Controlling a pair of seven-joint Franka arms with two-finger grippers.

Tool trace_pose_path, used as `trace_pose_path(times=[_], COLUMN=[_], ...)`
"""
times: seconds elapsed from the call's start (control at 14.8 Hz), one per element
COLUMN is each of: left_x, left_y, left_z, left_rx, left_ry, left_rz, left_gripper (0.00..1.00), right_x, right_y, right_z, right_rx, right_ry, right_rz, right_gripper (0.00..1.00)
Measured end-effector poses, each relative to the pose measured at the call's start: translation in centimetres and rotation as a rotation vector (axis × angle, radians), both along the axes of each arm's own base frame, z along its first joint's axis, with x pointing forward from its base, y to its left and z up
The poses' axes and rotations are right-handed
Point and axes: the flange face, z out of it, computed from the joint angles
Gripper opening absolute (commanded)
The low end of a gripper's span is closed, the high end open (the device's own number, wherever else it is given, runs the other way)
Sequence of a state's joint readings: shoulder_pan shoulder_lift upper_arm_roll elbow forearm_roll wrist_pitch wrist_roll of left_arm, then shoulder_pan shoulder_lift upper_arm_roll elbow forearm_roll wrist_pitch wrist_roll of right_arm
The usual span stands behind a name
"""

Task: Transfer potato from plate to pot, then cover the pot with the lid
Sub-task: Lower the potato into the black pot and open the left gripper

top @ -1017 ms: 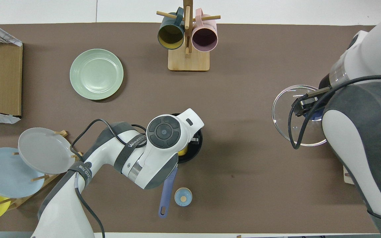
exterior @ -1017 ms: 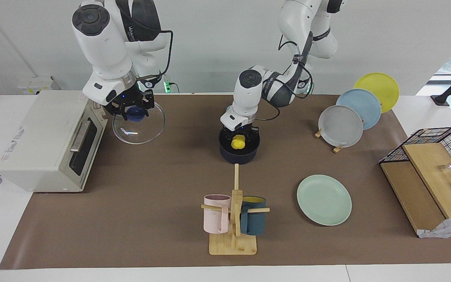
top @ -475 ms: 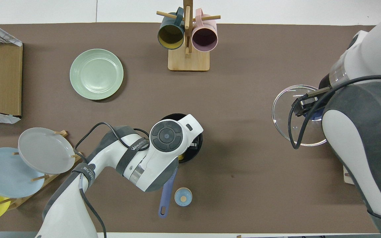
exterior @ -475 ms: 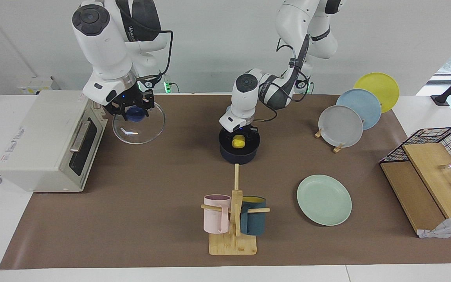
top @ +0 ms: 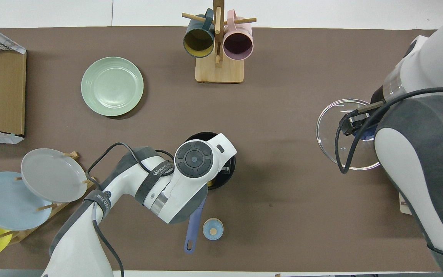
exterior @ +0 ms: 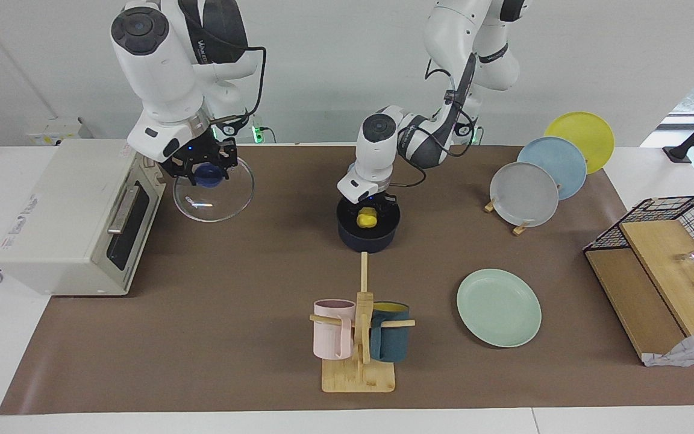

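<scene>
The yellow potato (exterior: 367, 218) sits in the mouth of the navy pot (exterior: 368, 240) at mid-table, between the fingers of my left gripper (exterior: 369, 211), which reaches down into the pot. In the overhead view the left arm hides most of the pot (top: 229, 172); its blue handle (top: 193, 227) points toward the robots. The mint-green plate (exterior: 499, 307) lies bare, farther from the robots, toward the left arm's end. My right gripper (exterior: 207, 171) is shut on the blue knob of the glass lid (exterior: 217, 204), beside the toaster oven.
A toaster oven (exterior: 76, 217) stands at the right arm's end. A mug rack (exterior: 360, 337) stands farther from the robots than the pot. A plate rack (exterior: 534, 187) and a wire basket (exterior: 660, 265) are at the left arm's end. A small blue-and-tan dome (top: 212, 229) lies beside the pot's handle.
The left arm's wrist has drawn back a little toward the robots and stands steeper over the pot. The potato stays in the pot's mouth. The right arm and lid have not moved.
</scene>
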State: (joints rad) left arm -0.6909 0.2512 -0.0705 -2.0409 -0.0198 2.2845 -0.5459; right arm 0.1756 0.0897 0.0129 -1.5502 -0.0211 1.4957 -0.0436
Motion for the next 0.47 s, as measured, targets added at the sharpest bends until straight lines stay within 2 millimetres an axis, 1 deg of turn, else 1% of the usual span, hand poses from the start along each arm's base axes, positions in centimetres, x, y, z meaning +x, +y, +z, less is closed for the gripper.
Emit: trace_pose_path(times=[0.14,0.2,0.27,0.34,0.41,0.47], left_x=[0.3,0.7,1.4,2.5,3.8,5.4], left_y=[0.0,0.1,0.4,1.1,2.2,3.8], left_z=[1.0,2.1,3.8,6.1,8.9,12.0], left_rx=[-0.008,-0.008,-0.006,-0.003,-0.002,-0.005], left_ry=[-0.010,-0.013,-0.014,-0.013,-0.013,-0.017], left_rz=[0.003,0.006,0.012,0.018,0.026,0.035], left_gripper=[1.00,1.00,1.00,1.00,1.00,1.00], right_x=[0.0,0.0,0.0,0.0,0.0,0.0], right_y=[0.0,0.0,0.0,0.0,0.0,0.0], right_z=[0.0,0.0,0.0,0.0,0.0,0.0], right_rx=[0.000,0.000,0.000,0.000,0.000,0.000], right_ry=[0.000,0.000,0.000,0.000,0.000,0.000], right_rz=[0.000,0.000,0.001,0.001,0.001,0.001], right_gripper=[0.00,0.00,0.00,0.00,0.00,0.00])
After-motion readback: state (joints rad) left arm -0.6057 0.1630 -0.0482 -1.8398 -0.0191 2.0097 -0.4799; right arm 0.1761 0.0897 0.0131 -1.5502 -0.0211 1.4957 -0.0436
